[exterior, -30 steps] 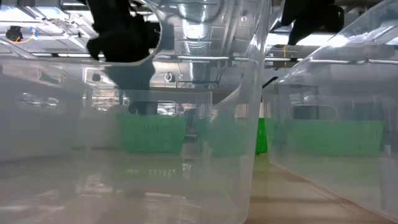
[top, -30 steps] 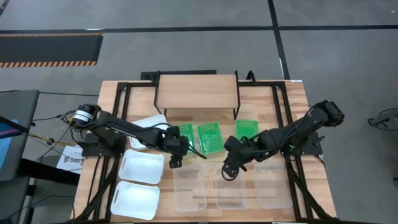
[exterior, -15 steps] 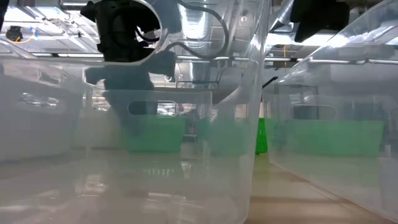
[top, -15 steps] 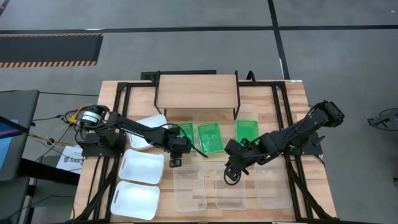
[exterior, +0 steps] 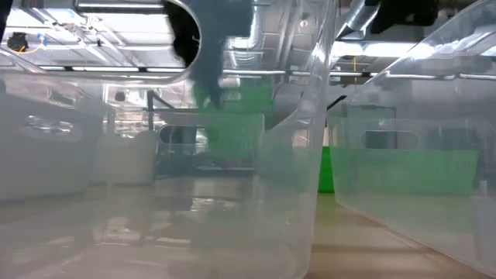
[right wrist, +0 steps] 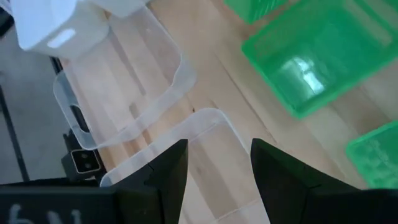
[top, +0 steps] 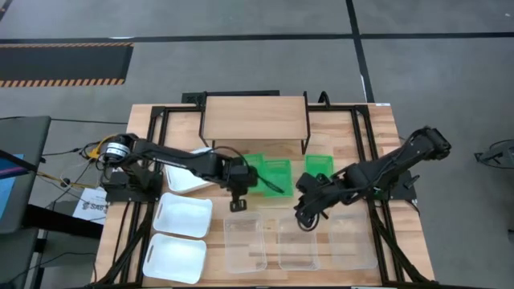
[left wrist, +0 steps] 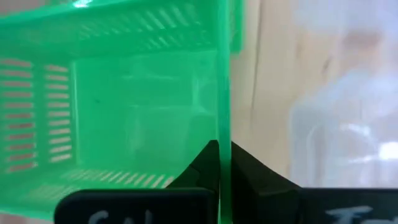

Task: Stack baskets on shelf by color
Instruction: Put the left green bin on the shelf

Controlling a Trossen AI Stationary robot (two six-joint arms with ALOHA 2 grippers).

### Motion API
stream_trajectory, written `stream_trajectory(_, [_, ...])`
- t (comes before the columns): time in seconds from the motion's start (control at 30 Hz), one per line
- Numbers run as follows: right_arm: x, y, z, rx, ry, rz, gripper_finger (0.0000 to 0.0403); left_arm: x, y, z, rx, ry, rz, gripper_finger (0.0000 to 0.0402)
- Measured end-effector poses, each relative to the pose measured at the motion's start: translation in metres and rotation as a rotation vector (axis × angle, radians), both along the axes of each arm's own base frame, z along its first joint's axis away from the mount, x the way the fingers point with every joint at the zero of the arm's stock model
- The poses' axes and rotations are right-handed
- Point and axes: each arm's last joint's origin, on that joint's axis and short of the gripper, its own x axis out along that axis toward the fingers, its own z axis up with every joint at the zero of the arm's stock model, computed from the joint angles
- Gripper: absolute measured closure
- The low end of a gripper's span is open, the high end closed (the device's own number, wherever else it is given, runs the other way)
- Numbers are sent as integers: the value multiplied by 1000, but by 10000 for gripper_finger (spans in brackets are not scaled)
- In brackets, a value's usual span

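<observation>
I hold a bright green plastic basket with slotted walls [left wrist: 124, 112] in my left gripper [left wrist: 224, 163]. My two dark fingers pinch one thin wall of it, one finger on each side. In the high view this basket [top: 250, 164] sits over the first of the other green baskets, so I think it is lifted off the table. It is in front of the small light-wood shelf with thin black legs [top: 254, 117], not on it yet.

I think this is the step where I carry the first green basket to the shelf. Next I need to raise it higher than the shelf board, move it over the board, and set it down flat before I let go.

My right gripper [right wrist: 214, 163] is partly open and holds nothing. It hangs above a clear see-through plastic basket [right wrist: 186, 155], farther from the shelf than the green ones.

Two more green baskets [top: 319, 166] rest just in front of the shelf. Three white plastic baskets [top: 183, 215] lie to the shelf's left front. All of it stands on a big wooden plank table [top: 377, 128]. Around the table is a grey floor [top: 241, 48].
</observation>
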Motion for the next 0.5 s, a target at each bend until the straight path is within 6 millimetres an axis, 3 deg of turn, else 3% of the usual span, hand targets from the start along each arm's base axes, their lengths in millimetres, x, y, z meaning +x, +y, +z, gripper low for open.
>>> stream_trajectory(0.3, [-37, -8, 38, 88, -130, 6, 202, 1, 4, 111, 21, -151, -19, 401])
stream_trajectory(0.4, [-50, -12, 50, 119, -177, 9, 202, -5, 8, 144, 120, -221, -36, 401])
stream_trajectory(0.5, [-58, -17, 57, 94, -212, 12, 202, -11, 18, 163, 278, -243, -54, 401])
